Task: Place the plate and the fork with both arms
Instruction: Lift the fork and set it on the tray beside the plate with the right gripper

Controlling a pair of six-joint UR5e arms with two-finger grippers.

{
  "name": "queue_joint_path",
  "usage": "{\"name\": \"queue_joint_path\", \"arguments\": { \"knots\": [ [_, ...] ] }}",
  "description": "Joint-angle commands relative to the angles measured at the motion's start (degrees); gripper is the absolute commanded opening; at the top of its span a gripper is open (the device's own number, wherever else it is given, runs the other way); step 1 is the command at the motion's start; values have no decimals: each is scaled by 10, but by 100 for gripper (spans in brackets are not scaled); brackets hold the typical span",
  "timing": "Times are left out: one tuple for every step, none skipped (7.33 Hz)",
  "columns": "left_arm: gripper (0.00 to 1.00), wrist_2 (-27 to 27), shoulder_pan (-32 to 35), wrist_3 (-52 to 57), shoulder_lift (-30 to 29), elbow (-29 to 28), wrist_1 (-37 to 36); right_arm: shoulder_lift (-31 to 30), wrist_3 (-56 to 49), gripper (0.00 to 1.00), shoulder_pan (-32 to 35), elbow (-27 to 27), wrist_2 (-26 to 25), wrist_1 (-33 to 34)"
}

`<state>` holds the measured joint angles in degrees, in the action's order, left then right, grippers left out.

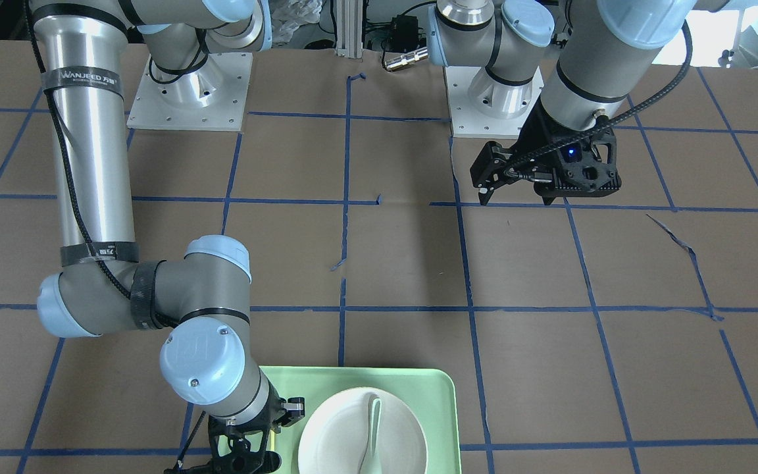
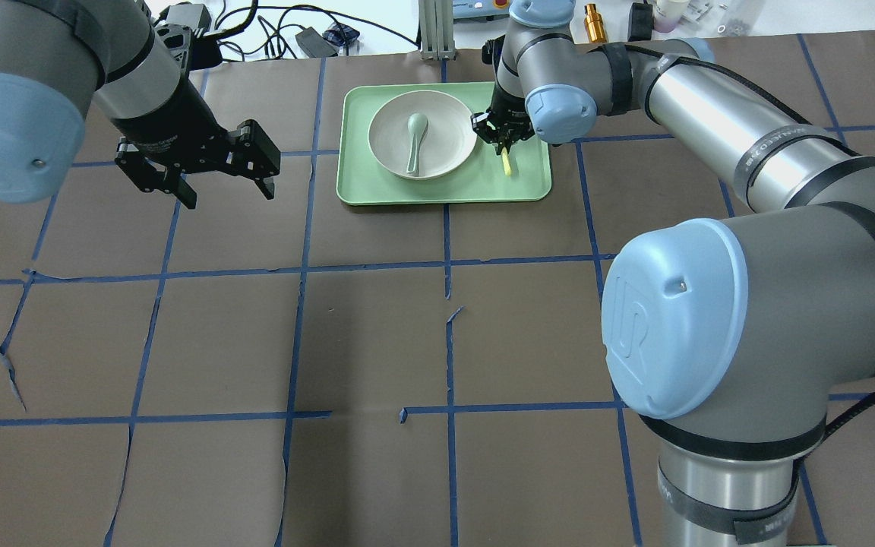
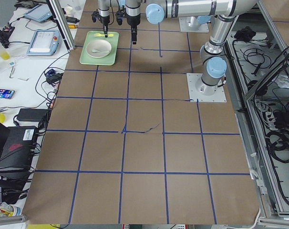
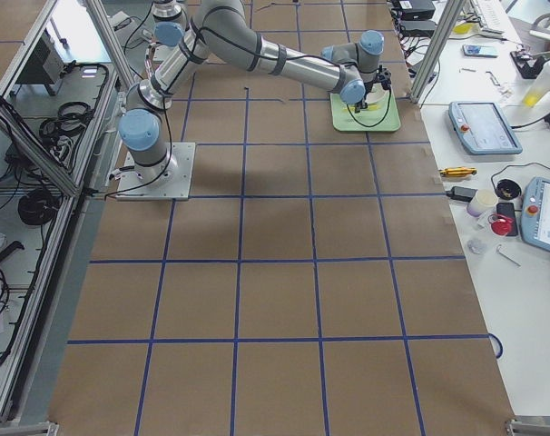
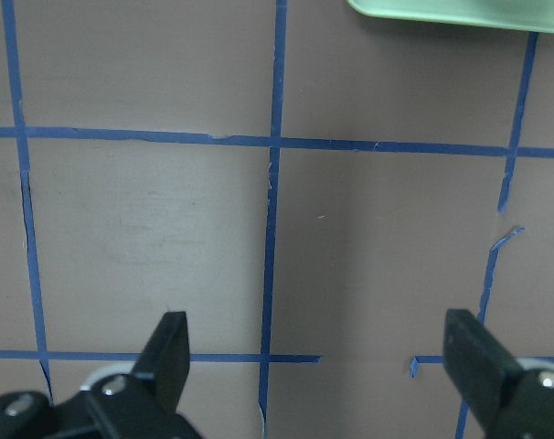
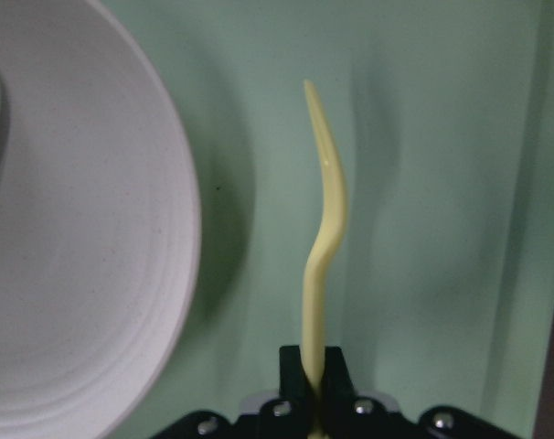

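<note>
The off-white plate (image 2: 449,140) lies in the left half of the pale-green tray (image 2: 529,186), with a grey-green spoon (image 2: 415,137) in it. My right gripper (image 2: 502,137) is shut on the handle of the yellow fork (image 2: 506,162), over the tray just right of the plate. In the right wrist view the fork (image 6: 323,201) juts out from the closed fingers beside the plate's rim (image 6: 76,229). I cannot tell whether its tip touches the tray. My left gripper (image 2: 229,194) is open and empty, above the table to the left of the tray.
The tray stands at the far edge of the brown, blue-taped table, near a metal post (image 2: 434,30) and cables. The tray's corner shows in the left wrist view (image 5: 451,14). Bare table lies under the left gripper (image 5: 318,357).
</note>
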<state>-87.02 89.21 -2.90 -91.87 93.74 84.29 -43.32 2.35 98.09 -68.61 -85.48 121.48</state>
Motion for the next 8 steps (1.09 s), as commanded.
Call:
{"name": "queue_joint_path", "arguments": {
  "knots": [
    [100,0,1,0,0,0,0,9,-4,13,-3,-1,1,9],
    [100,0,1,0,-1,0,0,6,-3,22,-3,-5,1,9],
    [100,0,1,0,-1,0,0,4,-3,97,-3,-11,3,9],
    [100,0,1,0,-1,0,0,-4,-3,100,-3,-24,-7,9],
    [100,0,1,0,-1,0,0,-17,-6,100,-4,-28,-7,8],
    [100,0,1,0,-1,0,0,-36,-12,100,-10,-32,-7,3],
    [100,0,1,0,0,0,0,-67,-15,100,-16,-50,-7,-25],
    [100,0,1,0,1,0,0,-119,-15,100,-18,-88,-13,-37]
  ]
}}
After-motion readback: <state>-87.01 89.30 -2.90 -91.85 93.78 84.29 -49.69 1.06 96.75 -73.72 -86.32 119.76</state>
